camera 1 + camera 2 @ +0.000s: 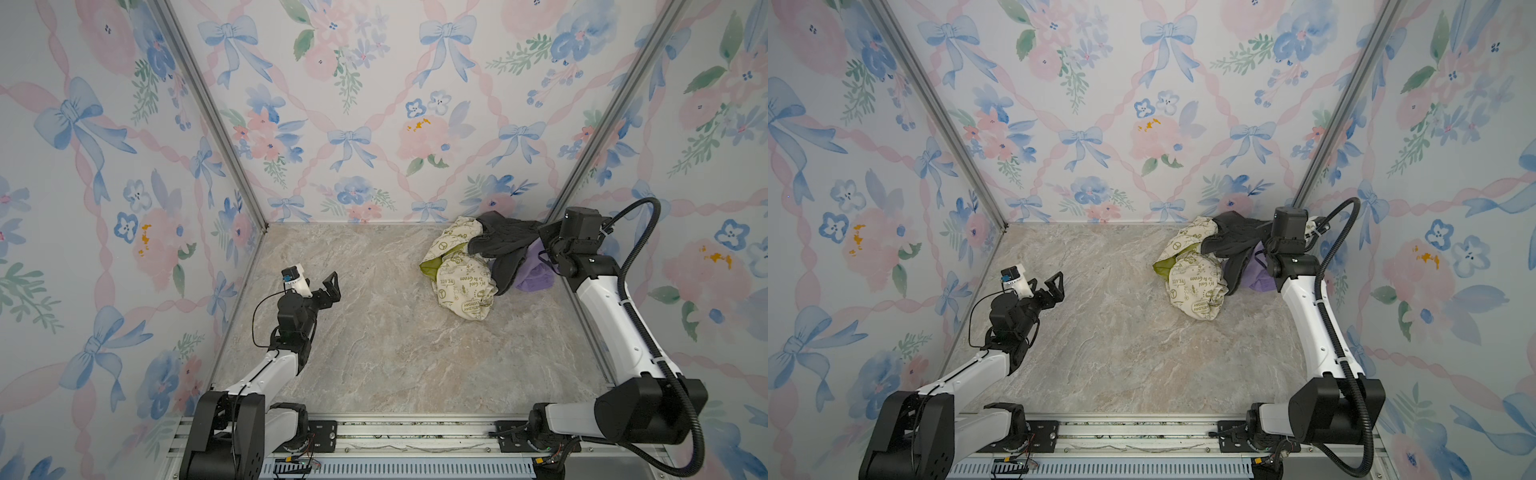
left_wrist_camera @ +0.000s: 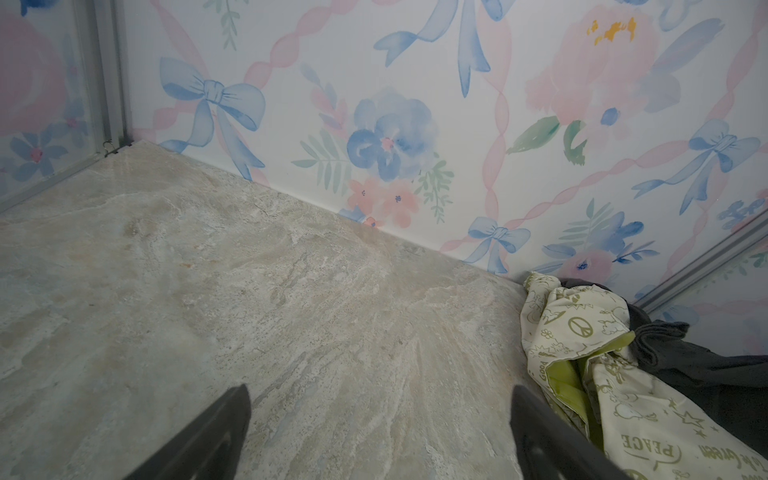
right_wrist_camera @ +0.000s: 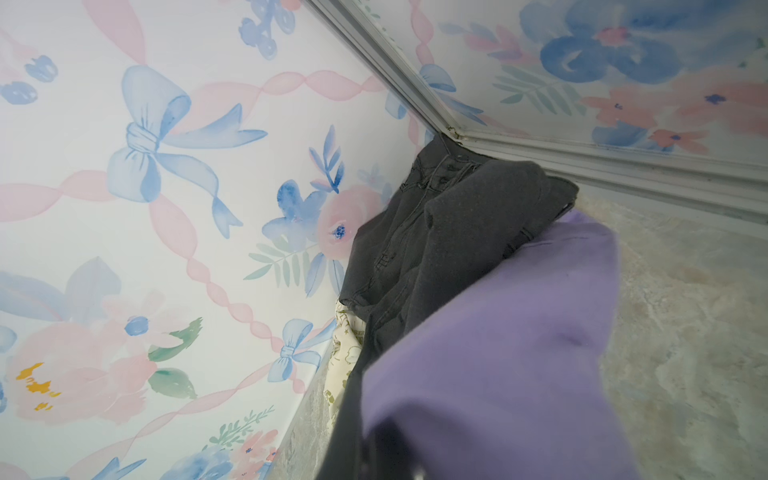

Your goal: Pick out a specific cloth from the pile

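Lavender fabric hides the fingers of the right gripper (image 1: pixel 552 257). Its wrist view shows none of them, only the cloth (image 3: pixel 498 353) swelling up to the lens across the lower right of the frame. The jaws are closed, and I judge they are pinched on a fold of it.

The cloth looks light, limp and thin, so it should drape and stretch rather than lift as one piece. A bunched fold near its free edge is the place to hold.

Its upper edge is tucked under the dark garment (image 3: pixel 449 232), which may drag along with it. Both lie in the pile (image 1: pixel 461 270) at the right centre of both top views, with the cream printed cloth (image 2: pixel 582 332) on the pile's left.

Left of centre in both top views, the left gripper (image 1: pixel 330 286) hangs over bare table (image 1: pixel 374 353), its fingers spread wide and empty.
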Robot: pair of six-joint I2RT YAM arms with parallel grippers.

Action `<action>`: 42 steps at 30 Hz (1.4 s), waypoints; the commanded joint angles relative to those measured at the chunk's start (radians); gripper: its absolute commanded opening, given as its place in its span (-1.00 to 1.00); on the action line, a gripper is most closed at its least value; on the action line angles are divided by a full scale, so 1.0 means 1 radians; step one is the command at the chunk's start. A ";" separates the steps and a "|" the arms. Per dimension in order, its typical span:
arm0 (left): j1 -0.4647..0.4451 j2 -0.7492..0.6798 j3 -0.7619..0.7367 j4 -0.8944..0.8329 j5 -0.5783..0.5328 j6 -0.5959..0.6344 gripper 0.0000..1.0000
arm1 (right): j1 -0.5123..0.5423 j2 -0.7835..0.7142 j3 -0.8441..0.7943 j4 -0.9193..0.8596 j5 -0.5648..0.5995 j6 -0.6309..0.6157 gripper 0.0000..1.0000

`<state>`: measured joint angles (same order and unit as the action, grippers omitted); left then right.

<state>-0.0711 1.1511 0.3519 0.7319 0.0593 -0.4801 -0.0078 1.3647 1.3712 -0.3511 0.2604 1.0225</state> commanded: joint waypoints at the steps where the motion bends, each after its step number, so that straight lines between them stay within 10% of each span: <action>1: 0.005 -0.001 0.023 0.012 0.028 0.015 0.96 | 0.022 -0.027 0.088 0.114 0.041 -0.112 -1.00; 18: 0.007 -0.007 0.032 0.011 0.045 0.012 0.96 | 0.088 0.034 0.296 0.209 0.085 -0.471 -1.00; 42: 0.001 -0.020 0.027 0.012 0.036 -0.034 0.96 | 0.552 0.440 0.621 -0.101 -0.402 -0.731 -0.95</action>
<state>-0.0711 1.1416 0.3649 0.7322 0.0910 -0.4995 0.4789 1.7721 1.9560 -0.3668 -0.0463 0.3302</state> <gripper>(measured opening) 0.979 0.047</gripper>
